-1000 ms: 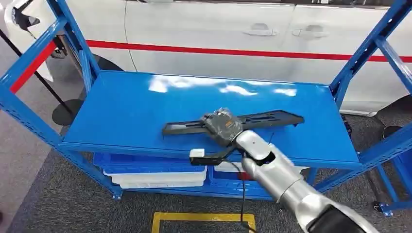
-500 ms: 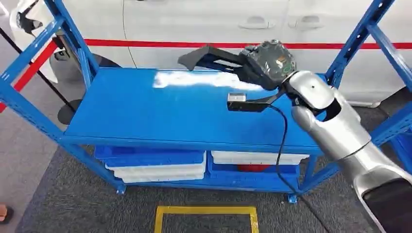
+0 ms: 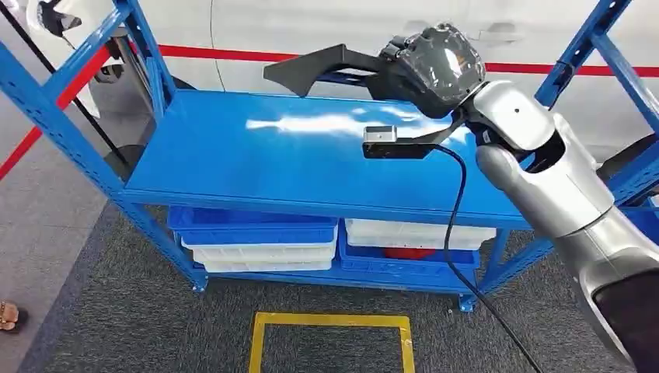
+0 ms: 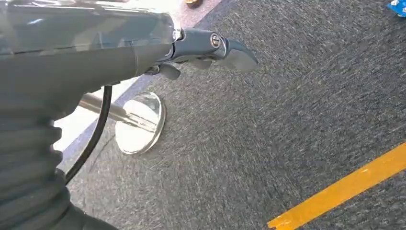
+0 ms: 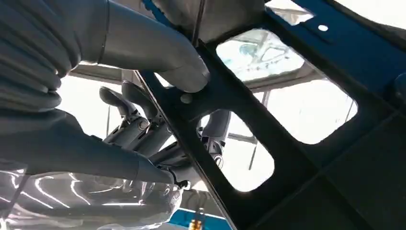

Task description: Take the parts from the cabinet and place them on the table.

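A long black part (image 3: 311, 68) with cut-out windows hangs in the air above the back of the blue cabinet shelf (image 3: 295, 155). My right hand (image 3: 435, 66) grips it near its right end. In the right wrist view the thumb (image 5: 158, 52) and fingers wrap around the part's black frame (image 5: 268, 120). My left hand (image 4: 201, 45) hangs low over grey carpet, holding nothing, its fingers loosely apart.
Blue and white bins (image 3: 256, 241) sit on the lower shelf. Blue uprights (image 3: 70, 116) flank the cabinet, with a white car (image 3: 311, 27) behind it. A yellow taped square (image 3: 330, 342) marks the carpet in front. A round stand base (image 4: 141, 122) lies near my left hand.
My right hand has lifted the black part off the shelf and raised it toward the back right. The camera has also shifted a little.
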You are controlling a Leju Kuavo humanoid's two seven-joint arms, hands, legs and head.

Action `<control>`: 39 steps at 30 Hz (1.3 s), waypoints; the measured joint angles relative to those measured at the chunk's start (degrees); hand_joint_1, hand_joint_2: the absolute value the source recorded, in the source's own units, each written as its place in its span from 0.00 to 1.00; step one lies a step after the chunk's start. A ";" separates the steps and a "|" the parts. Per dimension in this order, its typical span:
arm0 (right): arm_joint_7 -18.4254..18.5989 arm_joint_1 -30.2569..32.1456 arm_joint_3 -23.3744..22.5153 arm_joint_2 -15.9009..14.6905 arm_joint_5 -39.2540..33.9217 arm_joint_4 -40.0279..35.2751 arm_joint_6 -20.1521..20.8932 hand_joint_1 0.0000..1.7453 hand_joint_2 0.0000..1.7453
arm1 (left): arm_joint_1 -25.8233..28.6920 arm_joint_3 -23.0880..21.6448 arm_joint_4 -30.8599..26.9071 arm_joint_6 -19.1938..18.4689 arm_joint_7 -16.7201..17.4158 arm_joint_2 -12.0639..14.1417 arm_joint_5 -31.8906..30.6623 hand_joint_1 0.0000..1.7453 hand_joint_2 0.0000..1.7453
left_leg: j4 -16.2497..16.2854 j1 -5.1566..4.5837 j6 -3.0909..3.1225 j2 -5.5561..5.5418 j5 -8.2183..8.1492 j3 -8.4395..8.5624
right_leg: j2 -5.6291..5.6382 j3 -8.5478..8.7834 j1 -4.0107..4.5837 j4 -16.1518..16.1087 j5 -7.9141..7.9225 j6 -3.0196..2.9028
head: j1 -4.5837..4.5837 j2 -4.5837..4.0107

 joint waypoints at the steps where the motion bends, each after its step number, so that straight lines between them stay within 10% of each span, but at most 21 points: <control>1: 0.11 -0.22 0.22 0.00 -0.11 0.02 0.00 1.00 1.00 | 0.01 0.07 0.00 0.09 -0.15 0.00 0.04 0.00 1.00 | 0.14 -0.11 0.09 0.00 0.45 -0.70 | 0.04 -1.36 0.05 4.50 -3.01 0.06 | 0.00 0.00; 4: 0.31 -0.29 0.96 -0.02 -0.31 0.15 -0.02 1.00 1.00 | 0.24 0.39 0.00 0.17 -0.59 0.00 0.35 0.00 1.00 | 0.61 -0.54 0.34 0.00 1.72 -2.76 | 0.26 -2.76 0.23 13.19 -5.61 0.15 | 0.00 0.00; 7: 0.52 -0.31 1.25 -0.04 -0.81 0.20 -0.44 1.00 1.00 | 0.23 0.57 0.00 0.17 -0.74 0.00 0.50 0.00 1.00 | 1.28 -0.76 0.12 -0.12 2.90 -4.82 | 0.32 4.99 0.37 3.18 -0.32 -0.55 | 0.00 0.00; 9: 0.59 -0.33 1.22 -0.22 -0.98 0.17 -0.79 1.00 1.00 | 0.15 0.79 0.00 0.17 -0.74 -0.09 0.50 0.00 1.00 | 1.59 -0.98 -0.42 -0.23 3.58 -5.74 | 0.38 9.75 1.01 -4.75 -2.07 -1.26 | 0.00 0.00; 13: 0.96 0.98 1.44 -1.09 -0.53 0.31 -3.53 1.00 1.00 | 0.38 0.89 0.00 -0.04 -0.63 -0.15 0.48 0.00 1.00 | 0.27 -0.98 -1.65 -0.48 5.97 -6.00 | 0.21 8.59 0.97 -5.64 0.14 -2.30 | 0.00 0.00; 17: 1.77 4.30 1.88 -1.09 1.33 0.61 -6.64 1.00 1.00 | 0.42 1.16 0.00 -0.04 -0.57 -0.13 0.70 0.00 1.00 | 11.13 -0.24 -2.94 -0.30 -5.00 -9.48 | -0.29 6.23 0.56 -6.51 3.01 -3.28 | 0.00 0.00; 19: 1.81 5.62 2.08 -1.09 1.55 0.94 -6.95 1.00 1.00 | 0.48 1.31 0.00 -0.02 -0.57 -0.15 0.87 0.00 1.00 | 18.12 0.14 -3.51 -0.29 -6.93 -10.23 | -0.33 4.51 0.52 -6.33 4.28 -3.11 | 0.00 0.00; 22: 1.79 7.26 1.99 -1.20 1.66 1.49 -7.85 1.00 1.00 | 0.49 1.38 0.00 -0.02 -0.41 -0.13 0.83 0.00 1.00 | 10.94 0.53 -3.77 -0.28 -1.21 -3.34 | -0.26 2.08 0.23 -5.89 5.93 -2.50 | 0.00 0.00; 24: 1.77 8.46 1.64 -1.31 2.19 1.57 -9.14 1.00 1.00 | 0.29 1.38 0.00 -0.07 -0.35 -0.13 0.55 0.00 1.00 | 0.99 0.27 -3.36 -0.34 -3.25 3.70 | -0.21 1.15 0.35 -5.64 6.74 -1.81 | 0.00 0.00; 28: 2.23 10.77 0.90 -1.35 3.41 1.73 -10.71 1.00 1.00 | 0.39 1.40 0.00 -0.26 -0.11 -0.15 0.29 0.00 1.00 | -0.95 -0.21 -1.97 -0.44 -2.10 3.14 | -0.32 1.08 0.36 -6.81 9.36 -0.37 | 0.00 0.00; 30: 2.34 11.61 0.61 -1.49 3.61 1.88 -10.82 1.00 1.00 | 0.23 1.42 0.00 -0.33 -0.04 -0.18 0.00 0.00 1.00 | -1.45 0.30 -0.73 0.01 -0.61 2.26 | 0.01 -0.18 0.08 -4.95 5.46 -0.07 | 0.00 0.00; 33: 2.49 12.74 0.39 -1.64 3.98 1.97 -10.91 1.00 1.00 | 0.06 1.42 0.00 -0.77 -0.04 -0.33 -0.20 0.00 1.00 | -1.10 -0.10 -0.14 0.15 1.16 -0.42 | 0.21 -3.87 0.18 8.90 -4.33 0.20 | 0.00 0.00; 36: 2.41 14.50 -0.46 -2.01 4.26 1.95 -10.82 1.00 1.00 | 0.04 1.42 0.00 -1.03 0.11 -0.37 -0.35 0.00 1.00 | -0.39 -0.25 -0.27 0.14 2.81 -3.27 | 0.33 -1.41 0.20 11.37 -0.52 0.18 | 0.00 0.00; 38: 1.97 14.90 -0.99 -2.05 4.26 1.90 -10.69 1.00 1.00 | -0.01 1.42 0.00 -1.01 0.11 -0.39 -0.33 0.00 1.00 | 0.52 -0.24 -0.68 0.11 3.48 -4.94 | 0.34 5.19 0.19 2.96 1.94 -0.10 | 0.00 0.00; 39: 1.53 14.97 -1.29 -2.05 4.26 1.90 -10.82 1.00 1.00 | -0.04 1.42 0.00 -0.96 0.11 -0.42 -0.22 0.00 1.00 | 0.85 -0.36 -0.97 0.11 3.69 -5.69 | 0.45 7.91 0.29 -1.65 -0.59 -0.39 | 0.00 0.00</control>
